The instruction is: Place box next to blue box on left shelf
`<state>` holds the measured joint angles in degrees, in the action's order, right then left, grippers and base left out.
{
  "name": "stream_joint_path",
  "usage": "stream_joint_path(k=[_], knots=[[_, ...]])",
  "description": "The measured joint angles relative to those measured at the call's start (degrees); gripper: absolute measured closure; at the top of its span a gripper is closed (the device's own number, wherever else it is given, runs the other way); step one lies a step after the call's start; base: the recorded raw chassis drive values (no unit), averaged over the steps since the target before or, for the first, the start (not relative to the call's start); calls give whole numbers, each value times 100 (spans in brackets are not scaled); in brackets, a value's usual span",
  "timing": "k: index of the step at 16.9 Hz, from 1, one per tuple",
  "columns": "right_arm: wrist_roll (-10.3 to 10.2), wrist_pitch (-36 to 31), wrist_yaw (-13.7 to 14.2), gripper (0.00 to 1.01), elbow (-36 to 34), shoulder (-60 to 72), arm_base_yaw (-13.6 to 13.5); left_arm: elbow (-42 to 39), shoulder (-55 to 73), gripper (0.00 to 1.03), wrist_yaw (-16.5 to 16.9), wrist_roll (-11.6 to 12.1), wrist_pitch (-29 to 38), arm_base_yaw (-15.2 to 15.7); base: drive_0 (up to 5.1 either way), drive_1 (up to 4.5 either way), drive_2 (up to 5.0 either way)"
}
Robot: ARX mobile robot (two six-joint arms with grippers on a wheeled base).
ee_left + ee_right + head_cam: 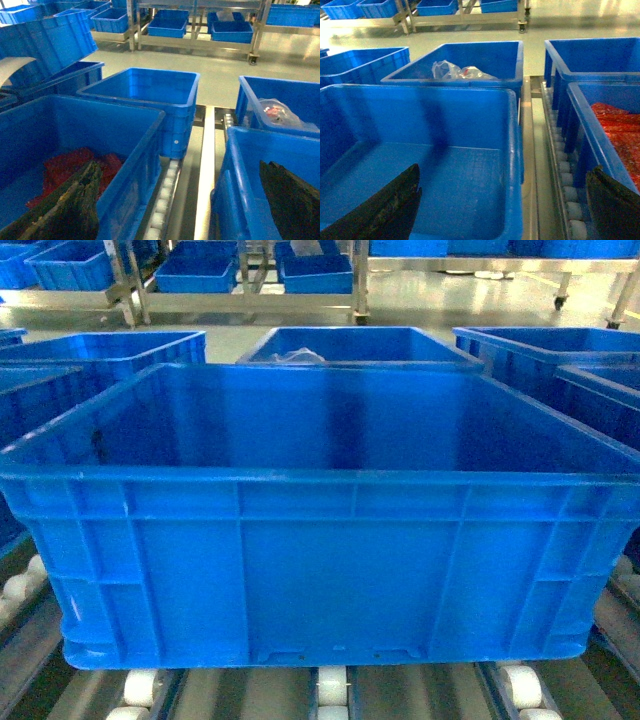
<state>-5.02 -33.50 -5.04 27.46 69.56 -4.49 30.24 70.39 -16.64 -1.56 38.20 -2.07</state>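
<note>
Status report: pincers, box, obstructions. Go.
Left pincer open, astride the gap between two crates. Right pincer open, straddling the box right wall. Box empty, sitting on shelf rollers. Neighbour crates close on both sides.

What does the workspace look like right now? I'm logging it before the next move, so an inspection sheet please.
Surface: roller tracks under the crates.
Job's things: the box sits empty on the rollers.
Clutter: crate with clear bag behind it; crates with red contents left and right.
Grippers: left gripper and right gripper open, holding nothing.
Cables: nothing seen.
Surroundings: metal racks with more blue crates across the floor.
</note>
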Motion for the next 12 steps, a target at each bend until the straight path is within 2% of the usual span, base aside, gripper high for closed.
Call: stream_joint_path(k=[3,5,6,7,8,9,10,11,12], knots=[[7,-92,61,3,-37,-26,2,0,-17,5,-42,11,0,17,0,0,0],[83,-149,273,3,-81,-57,7,-4,-20,5,-52,13,-2,28,0,0,0],[103,-149,293,3,-83,-63,7,-149,-83,13,634,52,280,160,0,0,0],[118,-264,354,4,-105,-61,4,-520,-374,26,1329,55,391,195,0,0,0],[278,-1067,737,16,-413,-76,-2,-883,-634,39,1606,55,448,205,0,0,0],[363,-1322,852,29,-789,-306,22,-1156,-815,52,1644,55,472,205,0,0,0],[391,-1327,850,42,-1073,-549,81,-1399,-1014,65,1648,57,498,205,0,0,0],[426,-1311,623,54,-1287,-765,267,-1617,-1263,77,1650,55,494,205,0,0,0],[450,-1281,529,67,-1478,-1016,431,-1803,-1486,90,1648,55,474,205,0,0,0]])
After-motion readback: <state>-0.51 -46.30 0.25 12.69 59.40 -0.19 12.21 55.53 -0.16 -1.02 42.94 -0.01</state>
